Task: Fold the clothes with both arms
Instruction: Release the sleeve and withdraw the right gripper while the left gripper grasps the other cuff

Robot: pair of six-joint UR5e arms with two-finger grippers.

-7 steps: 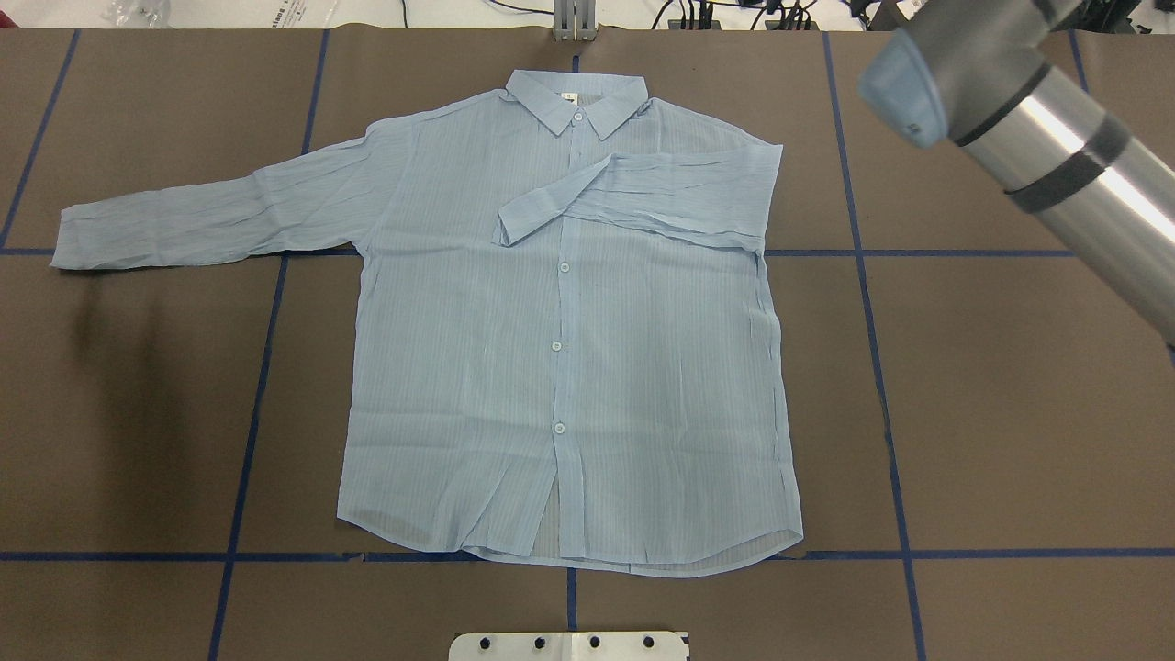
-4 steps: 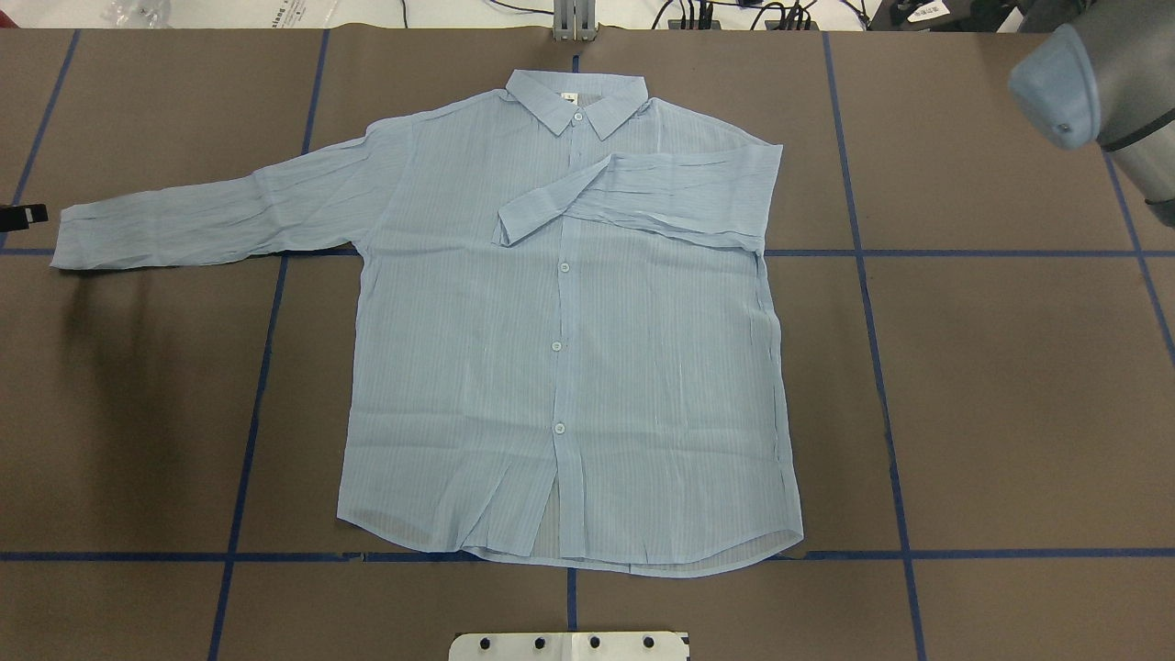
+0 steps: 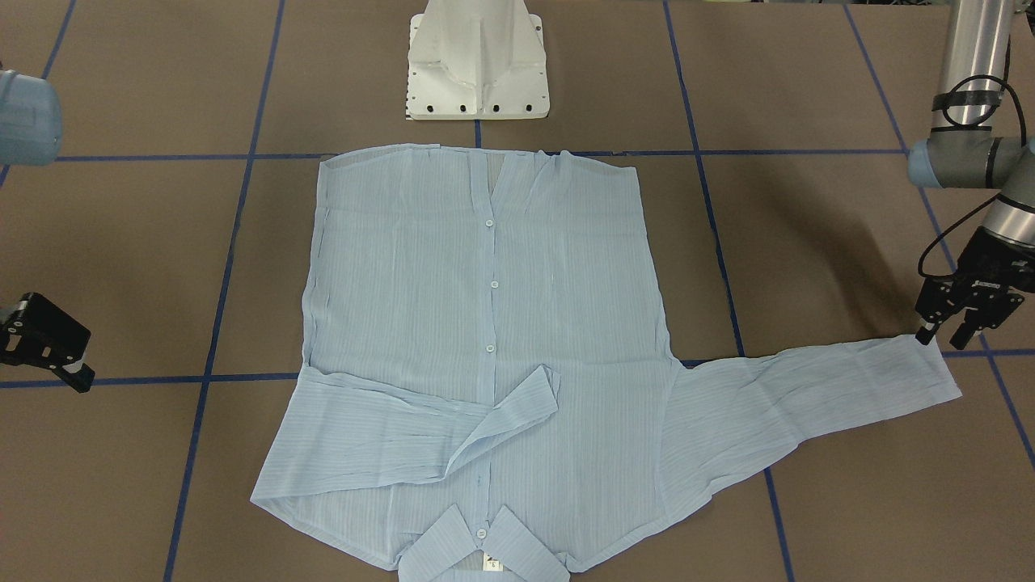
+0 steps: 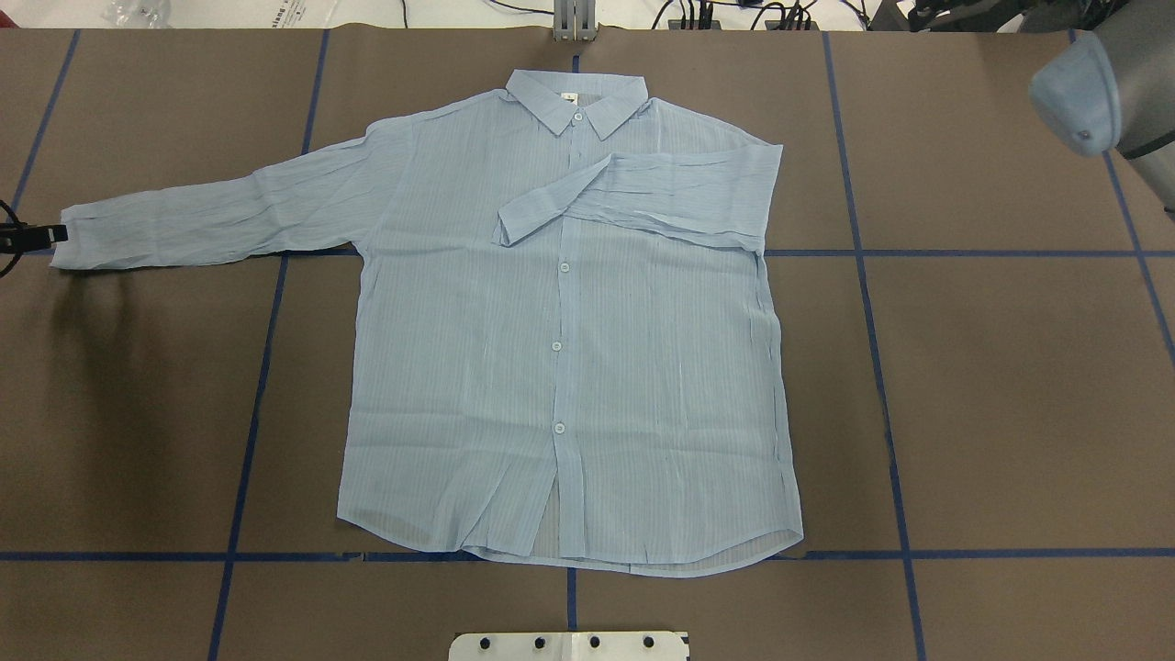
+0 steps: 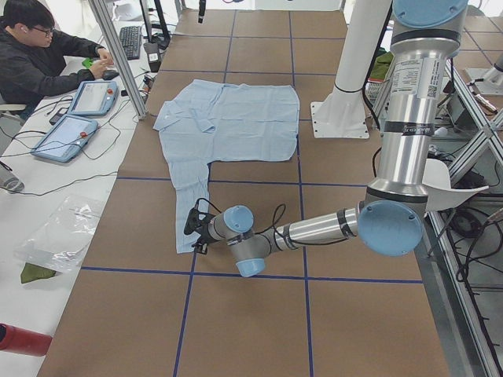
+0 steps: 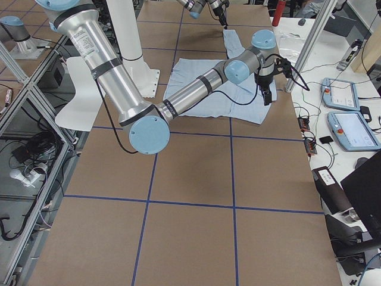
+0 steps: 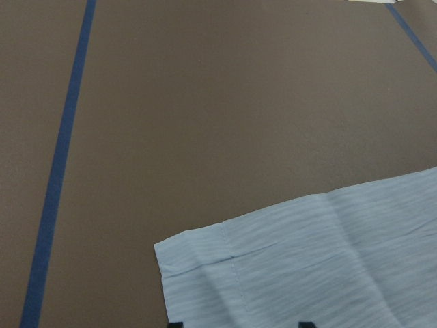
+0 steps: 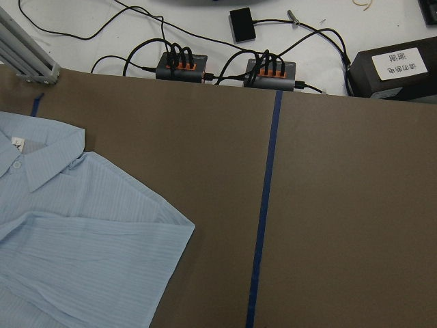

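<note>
The light blue striped shirt point(image 4: 560, 349) lies flat and buttoned on the brown table, collar at the far side. One sleeve point(image 4: 643, 197) is folded across the chest. The other sleeve point(image 4: 211, 216) stretches out to the overhead view's left. My left gripper point(image 3: 940, 335) is open, low at that sleeve's cuff point(image 7: 287, 266), with a fingertip on either side of the cuff's edge in the left wrist view. My right gripper point(image 3: 73, 372) hangs off to the side of the folded shoulder, clear of the cloth. It is open.
The white pedestal base point(image 3: 477, 65) stands just behind the shirt's hem. Blue tape lines point(image 4: 881, 367) cross the brown table cover. Power hubs and cables point(image 8: 225, 68) lie past the far edge. A person point(image 5: 39, 55) sits at a side desk with tablets.
My left gripper has come in from the left edge up to the outstretched sleeve's cuff. My right arm has drawn back toward the right corner. The shirt has not moved.
</note>
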